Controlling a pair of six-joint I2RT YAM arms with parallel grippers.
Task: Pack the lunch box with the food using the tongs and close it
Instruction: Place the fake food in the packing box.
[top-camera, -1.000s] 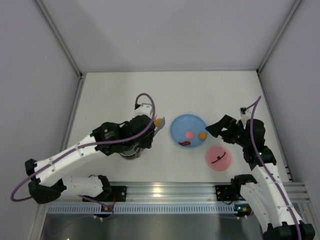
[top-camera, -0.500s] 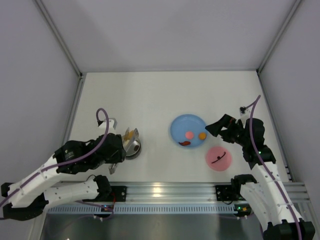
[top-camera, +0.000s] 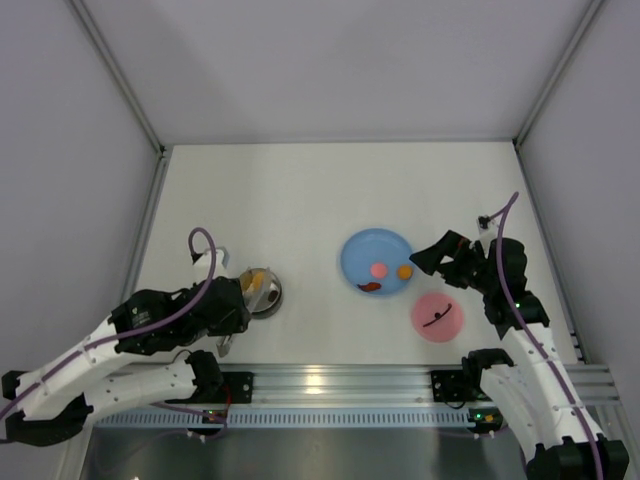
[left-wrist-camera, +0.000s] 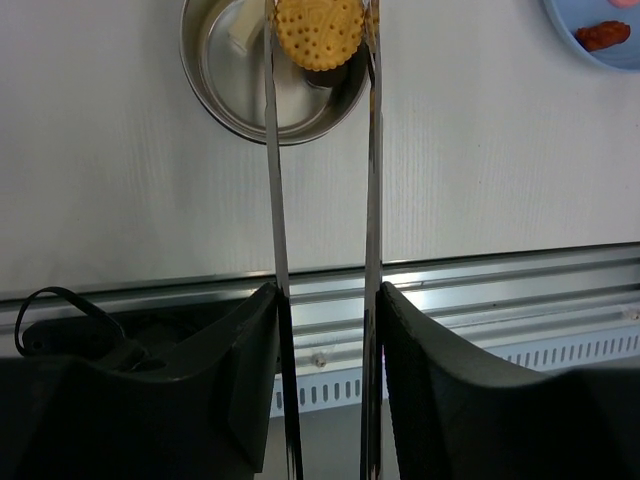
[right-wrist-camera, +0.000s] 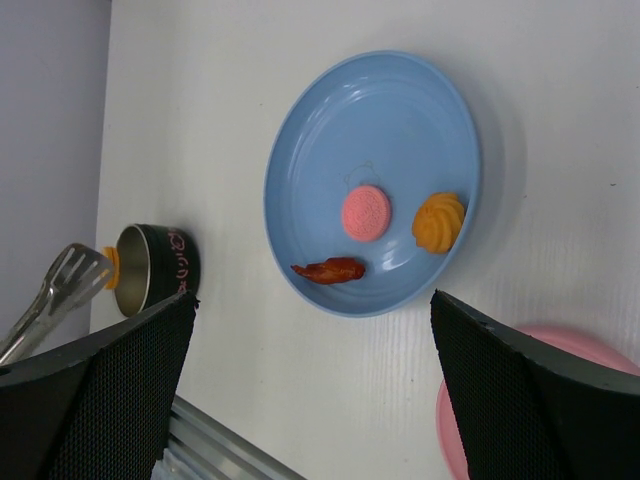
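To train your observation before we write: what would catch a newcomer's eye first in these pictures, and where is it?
The left claw grips silver tongs pinching a yellow biscuit over the open steel lunch box at front left. At centre sits a blue plate with three food pieces; a pink lid lies to its near right.

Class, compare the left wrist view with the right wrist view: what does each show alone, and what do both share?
Only the left wrist view: the cream cube in the small round steel pot, and the left gripper clamping the slender silver metal tongs. Only the right wrist view: the orange swirl piece and part of the pink round lid. Both: the pot, the tongs with a round orange biscuit between their tips at the pot's mouth, the flat blue plate and its pink disc and red-brown strip.
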